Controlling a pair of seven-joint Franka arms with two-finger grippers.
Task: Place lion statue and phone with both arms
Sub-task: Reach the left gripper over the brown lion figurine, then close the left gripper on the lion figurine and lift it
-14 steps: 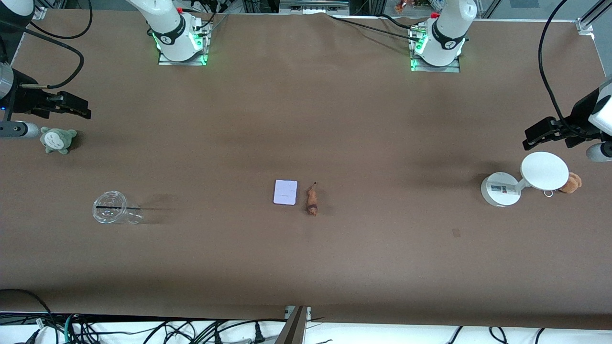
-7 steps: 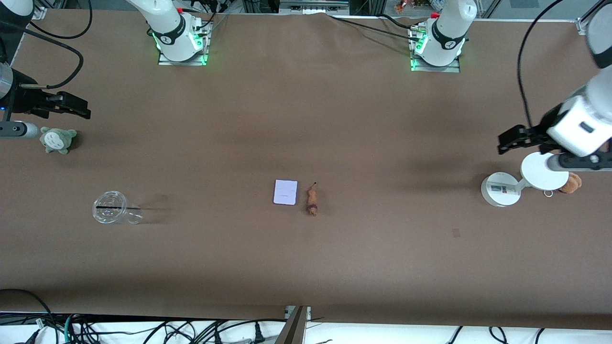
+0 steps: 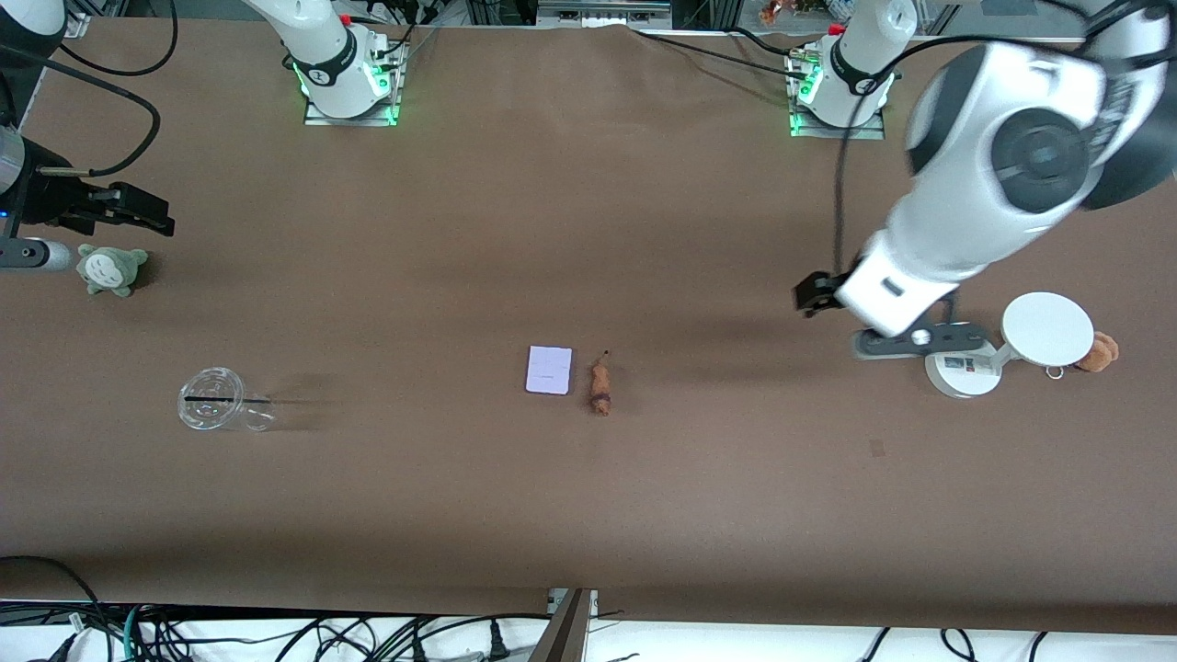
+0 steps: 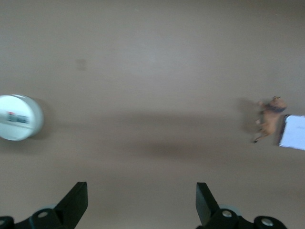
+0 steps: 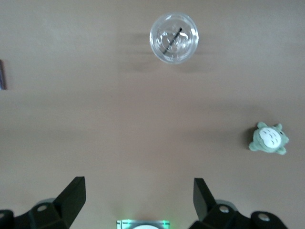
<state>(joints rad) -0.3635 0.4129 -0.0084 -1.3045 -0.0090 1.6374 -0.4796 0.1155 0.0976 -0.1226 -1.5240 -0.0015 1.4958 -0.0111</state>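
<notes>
**Left arm swings in toward the middle, right arm hasn't budged**

Big change from half a second ago: the left arm has come way in from its end of the table. The left gripper was up by the white round-disc stand before, and now it hangs over bare table between that stand and the middle, with the arm's bulky white body filling the corner of the front view. Its wrist view shows both fingers spread wide with nothing between them.

The phone and the lion statue haven't moved at all. They sit side by side around the middle of the table, just apart and not touching, the phone toward the right arm's end and the lion toward the left arm's end. The lion lies stretched out with its thin tail pointing toward the robot bases. In the left wrist view both show at the edge, lion right beside phone.

The right gripper waits at its own end, same spot as before, over the table just by the grey-green plush toy. Its fingers are spread too, holding nothing.

Everything else is where it was: the clear cup with its dark straw, standing upright, and the small brown plush bear tucked against the stand.
</notes>
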